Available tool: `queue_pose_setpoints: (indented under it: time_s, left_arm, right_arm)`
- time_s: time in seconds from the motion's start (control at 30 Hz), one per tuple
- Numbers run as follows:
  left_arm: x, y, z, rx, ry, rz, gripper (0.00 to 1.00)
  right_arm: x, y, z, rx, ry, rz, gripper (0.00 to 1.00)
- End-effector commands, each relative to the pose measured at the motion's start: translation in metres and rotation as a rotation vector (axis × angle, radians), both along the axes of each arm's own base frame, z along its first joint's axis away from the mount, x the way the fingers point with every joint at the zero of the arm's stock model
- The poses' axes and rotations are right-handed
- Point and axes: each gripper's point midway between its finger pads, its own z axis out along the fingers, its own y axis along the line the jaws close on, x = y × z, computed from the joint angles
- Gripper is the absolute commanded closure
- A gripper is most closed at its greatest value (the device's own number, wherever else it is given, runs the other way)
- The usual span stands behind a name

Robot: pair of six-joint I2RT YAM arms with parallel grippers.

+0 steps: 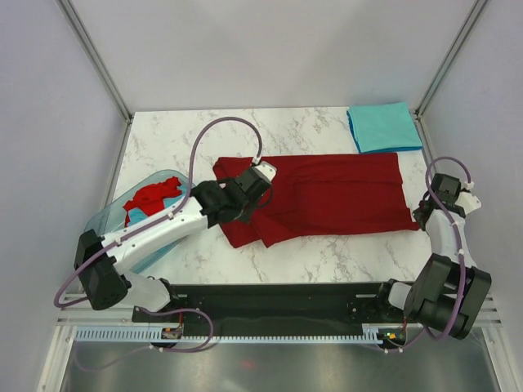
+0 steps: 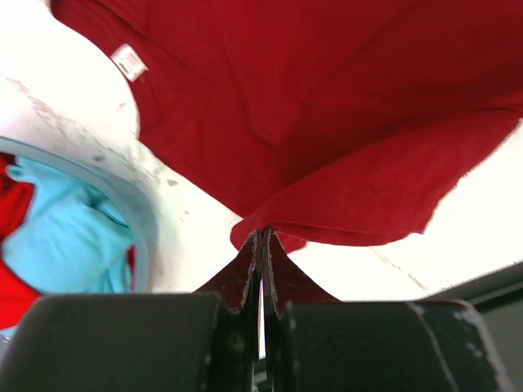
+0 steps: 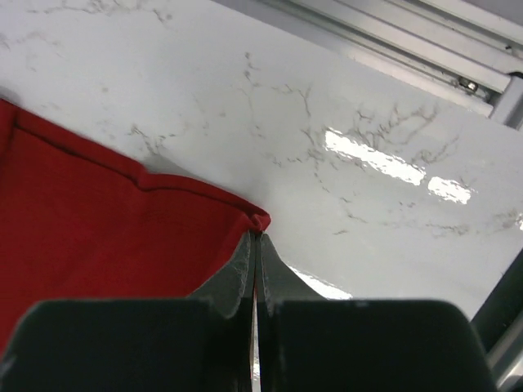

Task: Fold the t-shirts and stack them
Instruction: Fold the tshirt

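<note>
A dark red t-shirt [image 1: 343, 192] lies spread lengthwise across the middle of the marble table, its white neck label [image 2: 128, 61] showing in the left wrist view. My left gripper [image 1: 263, 181] is shut on a folded edge of this t-shirt [image 2: 327, 98] near its left end, with cloth pinched at the tips [image 2: 261, 233]. At the lower right corner of the same t-shirt [image 3: 98, 212], my right gripper [image 1: 422, 214] is shut on the hem corner [image 3: 258, 235]. A folded teal t-shirt [image 1: 382, 126] rests at the back right corner.
A translucent blue-green basin [image 1: 114, 219] sits at the table's left edge and holds a crumpled red t-shirt [image 1: 151, 198] and a teal t-shirt [image 2: 65, 237]. Metal frame posts stand at the back corners. The table's right edge [image 3: 458, 65] runs close to my right gripper.
</note>
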Motion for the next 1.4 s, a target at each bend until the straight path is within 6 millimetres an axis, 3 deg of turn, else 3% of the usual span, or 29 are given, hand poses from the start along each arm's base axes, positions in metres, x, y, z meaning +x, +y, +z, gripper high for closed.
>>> queue_pose_setpoints:
  time_s: [0.0, 0.3, 0.47, 0.9, 1.13, 1.37]
  left_arm:
    - [0.041, -0.004, 0.028, 0.013, -0.108, -0.032, 0.98]
    - [0.100, 0.005, 0.037, 0.029, -0.105, -0.008, 0.98]
    - [0.121, 0.017, 0.025, 0.072, -0.076, -0.021, 0.98]
    - [0.159, 0.039, -0.018, 0.119, 0.017, -0.010, 0.98]
    - [0.171, 0.052, -0.029, 0.128, 0.042, 0.012, 0.98]
    - [0.175, 0.052, -0.031, 0.126, 0.044, 0.006, 0.98]
  right_arm:
    - [0.022, -0.016, 0.021, -0.066, -0.025, 0.011, 1.00]
    - [0.060, -0.021, 0.025, -0.082, 0.021, 0.097, 1.00]
    - [0.084, -0.018, 0.032, -0.091, 0.018, 0.144, 1.00]
    - [0.133, 0.001, 0.003, -0.052, 0.081, 0.247, 1.00]
    - [0.142, 0.000, 0.000, -0.056, 0.091, 0.244, 1.00]
    - [0.148, -0.001, 0.005, -0.056, 0.086, 0.236, 1.00]
